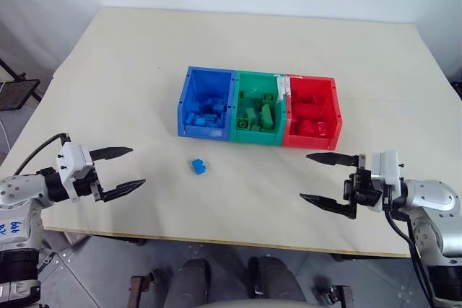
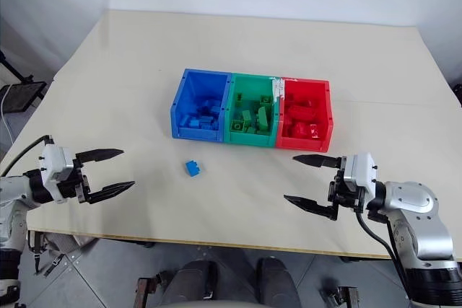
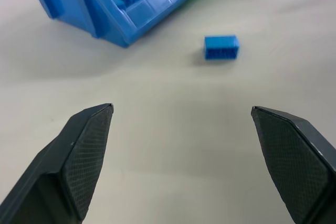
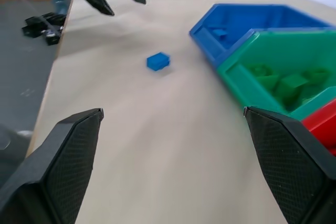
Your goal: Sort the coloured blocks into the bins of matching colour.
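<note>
left end effector [image 1: 124, 169] and right end effector [image 1: 321, 178] both spread wide and empty above the near edge of the desk [image 1: 238, 41], one blue block [image 1: 199, 166] lying loose between them, beyond it the blue bin [image 1: 189, 99], green bin [image 1: 254, 79] and red bin [image 1: 334, 102], joined in a row, each holding blocks

Beige table [image 1: 144, 70], joined bins [image 1: 234, 137] mid-table, blue block [image 1: 199, 166] just before them

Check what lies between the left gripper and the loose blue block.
Nothing: only bare table between the open left gripper and the blue block, seen in the left eye view.
</note>
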### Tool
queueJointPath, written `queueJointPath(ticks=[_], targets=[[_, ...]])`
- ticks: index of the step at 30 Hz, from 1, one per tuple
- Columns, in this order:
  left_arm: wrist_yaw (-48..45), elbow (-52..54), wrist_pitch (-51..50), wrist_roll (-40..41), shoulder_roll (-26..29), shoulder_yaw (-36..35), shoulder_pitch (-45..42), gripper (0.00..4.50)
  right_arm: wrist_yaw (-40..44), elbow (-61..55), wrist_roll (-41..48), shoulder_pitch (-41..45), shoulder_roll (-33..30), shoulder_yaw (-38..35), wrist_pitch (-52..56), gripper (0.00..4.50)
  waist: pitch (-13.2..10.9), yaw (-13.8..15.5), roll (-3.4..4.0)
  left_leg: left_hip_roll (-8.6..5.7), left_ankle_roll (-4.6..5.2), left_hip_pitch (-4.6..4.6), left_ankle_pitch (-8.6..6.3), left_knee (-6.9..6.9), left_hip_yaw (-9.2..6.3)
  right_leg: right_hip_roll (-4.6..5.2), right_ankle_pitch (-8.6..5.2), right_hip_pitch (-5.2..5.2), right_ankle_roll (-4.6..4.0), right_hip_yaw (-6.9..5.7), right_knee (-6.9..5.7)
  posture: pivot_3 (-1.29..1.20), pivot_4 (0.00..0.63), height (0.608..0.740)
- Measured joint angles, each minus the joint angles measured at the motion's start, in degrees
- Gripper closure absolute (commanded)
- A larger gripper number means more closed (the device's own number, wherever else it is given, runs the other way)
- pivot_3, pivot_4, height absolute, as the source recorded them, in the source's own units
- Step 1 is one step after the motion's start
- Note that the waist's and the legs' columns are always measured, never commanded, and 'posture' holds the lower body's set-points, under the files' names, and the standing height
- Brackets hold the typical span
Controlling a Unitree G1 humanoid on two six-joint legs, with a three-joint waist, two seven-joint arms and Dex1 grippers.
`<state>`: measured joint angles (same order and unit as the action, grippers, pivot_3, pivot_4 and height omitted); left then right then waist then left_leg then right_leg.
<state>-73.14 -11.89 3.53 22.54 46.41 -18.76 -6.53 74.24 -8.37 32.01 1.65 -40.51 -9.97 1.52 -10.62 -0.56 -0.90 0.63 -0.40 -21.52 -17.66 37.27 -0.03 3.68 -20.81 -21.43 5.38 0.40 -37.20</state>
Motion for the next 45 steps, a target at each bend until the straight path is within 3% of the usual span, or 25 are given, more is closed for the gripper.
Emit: queueJointPath(ticks=[5, 13, 20, 30, 36, 41, 45], targets=[[0.1, 2.6, -4.4, -0.5, 0.1, 5.6, -1.1, 0.03, 0.0, 0.1, 0.0, -0.7, -0.4, -1.0, -0.3, 0.0, 0.0, -0.1, 0.01, 0.0, -0.01, -0.01, 0.0, -0.15, 0.01, -0.02, 0.0, -0.03, 0.01, -0.03, 0.11, 0.0, 0.15, 0.74], [10.7, 8.5, -11.8, -8.3, -8.7, 19.5, -12.3, 0.03, -2.6, -1.3, 0.0, -4.1, -0.7, -3.5, -0.4, 0.0, 0.0, 0.1, 0.01, 0.0, 0.0, -0.03, 0.0, -0.02, 0.19, -0.18, 0.06, -0.02, 0.12, 0.07, 0.08, 0.0, 0.15, 0.74], [13.3, 5.5, -13.2, -12.2, -10.2, 24.4, -14.0, 0.03, -5.5, -4.5, -0.1, -6.2, -0.2, -4.0, -0.6, 0.0, 0.0, -0.6, 0.01, 0.04, -0.05, 0.07, 0.03, 0.1, 0.22, -0.2, 0.05, -0.03, 0.12, 0.09, -0.17, 0.0, 0.15, 0.74], [15.9, 5.5, -15.2, -12.3, -10.5, 23.7, -14.0, 2.98, -7.6, -5.1, -0.1, -7.5, -0.1, -4.0, -1.6, 0.0, 0.0, -0.8, 0.01, 0.03, -0.04, 0.23, 0.05, 0.12, 0.22, -0.17, 0.05, 0.09, 0.1, 0.13, -0.27, 0.0, 0.15, 0.74], [16.4, 5.9, -19.3, -4.3, -16.6, 19.6, -15.3, 2.99, -8.7, -5.1, -0.1, -7.4, 0.1, -4.0, -1.6, 0.0, 0.0, -0.4, 0.01, 0.02, -0.05, 0.16, 0.06, 0.19, 0.18, -0.17, 0.05, 0.07, 0.11, 0.09, -0.27, 0.0, 0.15, 0.74], [23.4, 4.5, -22.0, -2.8, -19.0, 16.2, -27.7, 2.99, -12.6, -6.1, 0.8, -5.3, 2.2, -4.1, -0.2, 0.0, 0.0, 0.5, -0.01, -0.03, -0.1, 0.08, 0.09, 0.43, 0.13, -0.18, 0.06, 0.06, 0.12, 0.05, -0.39, 0.0, 0.15, 0.74], [31.1, -2.6, -23.4, -5.6, -22.0, 16.1, -35.9, 2.99, -18.5, -7.4, 2.0, -2.5, 4.8, -4.6, 1.5, 0.0, 0.0, 0.6, -0.01, -0.07, -0.14, 0.07, 0.11, 0.48, 0.13, -0.19, 0.07, 0.05, 0.15, 0.05, -0.44, 0.0, 0.15, 0.74]])
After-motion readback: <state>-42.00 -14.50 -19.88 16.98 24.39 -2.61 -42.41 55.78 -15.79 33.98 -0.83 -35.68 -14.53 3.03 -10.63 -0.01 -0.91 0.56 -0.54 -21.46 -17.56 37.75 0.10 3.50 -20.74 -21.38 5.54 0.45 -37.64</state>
